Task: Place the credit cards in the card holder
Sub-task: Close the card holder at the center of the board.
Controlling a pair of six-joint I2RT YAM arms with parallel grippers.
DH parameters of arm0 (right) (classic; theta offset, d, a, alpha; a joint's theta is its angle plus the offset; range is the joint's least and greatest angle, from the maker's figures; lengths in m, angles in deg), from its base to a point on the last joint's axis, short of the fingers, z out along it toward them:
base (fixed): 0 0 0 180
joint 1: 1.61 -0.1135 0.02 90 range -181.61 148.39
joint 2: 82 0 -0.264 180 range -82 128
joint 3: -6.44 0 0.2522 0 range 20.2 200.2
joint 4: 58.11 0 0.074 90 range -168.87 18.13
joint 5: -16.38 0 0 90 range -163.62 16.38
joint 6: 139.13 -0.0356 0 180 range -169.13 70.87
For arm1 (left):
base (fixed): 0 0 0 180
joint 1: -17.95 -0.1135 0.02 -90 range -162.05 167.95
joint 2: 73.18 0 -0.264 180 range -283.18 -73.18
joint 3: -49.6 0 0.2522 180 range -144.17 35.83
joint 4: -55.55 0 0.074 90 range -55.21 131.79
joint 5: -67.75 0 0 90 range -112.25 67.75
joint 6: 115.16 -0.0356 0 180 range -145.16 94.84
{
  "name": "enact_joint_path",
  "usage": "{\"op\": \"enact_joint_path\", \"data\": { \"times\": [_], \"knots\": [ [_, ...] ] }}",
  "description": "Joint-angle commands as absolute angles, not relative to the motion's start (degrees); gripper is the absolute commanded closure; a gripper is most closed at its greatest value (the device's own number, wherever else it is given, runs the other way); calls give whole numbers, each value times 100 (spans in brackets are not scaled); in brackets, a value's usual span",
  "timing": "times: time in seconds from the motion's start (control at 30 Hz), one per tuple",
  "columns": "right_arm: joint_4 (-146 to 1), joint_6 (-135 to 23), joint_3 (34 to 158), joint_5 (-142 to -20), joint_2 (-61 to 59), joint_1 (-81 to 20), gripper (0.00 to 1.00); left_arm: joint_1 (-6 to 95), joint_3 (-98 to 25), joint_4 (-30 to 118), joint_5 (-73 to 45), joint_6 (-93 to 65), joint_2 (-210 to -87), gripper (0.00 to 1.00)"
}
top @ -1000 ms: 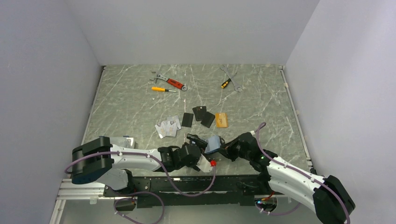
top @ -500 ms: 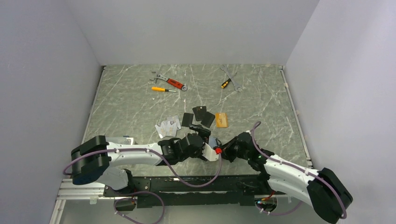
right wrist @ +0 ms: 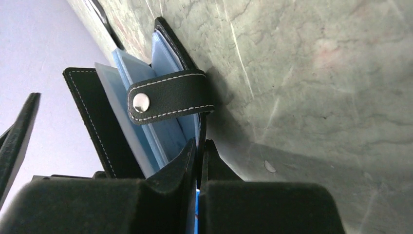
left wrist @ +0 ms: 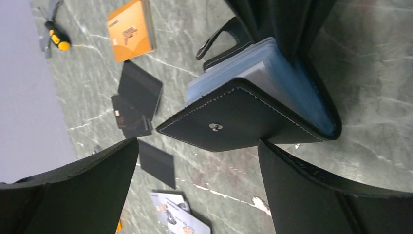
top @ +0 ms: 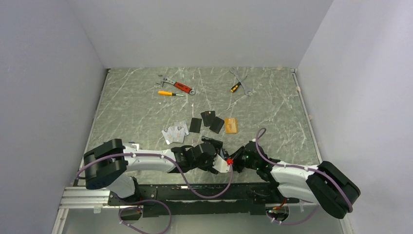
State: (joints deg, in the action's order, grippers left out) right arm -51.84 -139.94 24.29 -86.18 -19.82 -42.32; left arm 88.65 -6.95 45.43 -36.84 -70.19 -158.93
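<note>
Bench (top: 272, 112): grey marbled top, walled on three sides.
Left hand (left wrist: 197, 144): near middle of the bench, spread wide open, one dark finger on each side of the card holder; contact with it not discernible.
Card holder (left wrist: 229, 122): black, stitched, with a metal snap stud on the outer cover; placed at the near middle of the bench between the two hands, partly open, pale blue inner sleeves fanned apart, snap strap (right wrist: 165, 100) lying loose across the sleeves.
Right hand (right wrist: 198, 148): just right of the left hand, fingers pressed together, pinching one edge of the card holder.
Credit cards: all flat on the bench, just beyond the hands, outside the card holder.
Silver-grey cards (top: 175, 131): leftmost of the group, overlapping in a small fan.
Black cards (top: 210, 118): four, middle of the group, the three on the right overlapping.
Orange card (top: 231, 125): rightmost, just beside the black cards.
Red-handled wrench (top: 179, 87): far left of centre.
Yellow screwdriver (top: 168, 92): just near of that wrench.
Steel spanner (top: 242, 82): far right of centre, crossed by a small yellow-and-black screwdriver (top: 235, 87).
</note>
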Motion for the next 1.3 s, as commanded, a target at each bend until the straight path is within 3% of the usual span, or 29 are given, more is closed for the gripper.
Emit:
{"op": "enact_joint_path", "data": {
  "times": [0.0, 0.1, 0.17, 0.23, 0.27, 0.4, 0.63, 0.83, 0.93, 1.27],
  "knots": [
    [-4656, -13726, 2434, -8793, -1828, -4270, 100, 8893, -1057, 4587, -3273, -6791, -16108, 1],
    [-4747, -13587, 2364, -8762, -1882, -4261, 98, 8892, -1126, 4502, -3191, -6800, -16165, 0],
    [-5197, -13344, 2440, -8676, -2070, -4270, 86, 8875, -1087, 4460, -3151, -6821, -16177, 1],
    [-5727, -13105, 2531, -8558, -2318, -4265, 66, 8855, -1032, 4430, -3089, -6830, -16197, 1],
    [-5965, -13004, 2569, -8491, -2444, -4267, 60, 8847, -1005, 4453, -3068, -6839, -16207, 1],
    [-6740, -12749, 2581, -8287, -3011, -4259, 52, 8837, -972, 4398, -2927, -6858, -16271, 1],
    [-8374, -12023, 3080, -7549, -3702, -4279, 54, 8778, -1012, 4355, -2801, -6930, -16349, 1],
    [-8811, -11384, 3662, -6919, -3480, -4274, 75, 8524, -1412, 3715, -2195, -6685, -16370, 1],
    [-8545, -11033, 3799, -6897, -3203, -4266, 80, 8211, -1754, 3125, -1469, -6461, -16399, 1],
    [-8767, -10469, 4120, -6594, -3435, -4274, 58, 7605, -2334, 2055, -469, -6216, -16507, 1]
  ]
}}
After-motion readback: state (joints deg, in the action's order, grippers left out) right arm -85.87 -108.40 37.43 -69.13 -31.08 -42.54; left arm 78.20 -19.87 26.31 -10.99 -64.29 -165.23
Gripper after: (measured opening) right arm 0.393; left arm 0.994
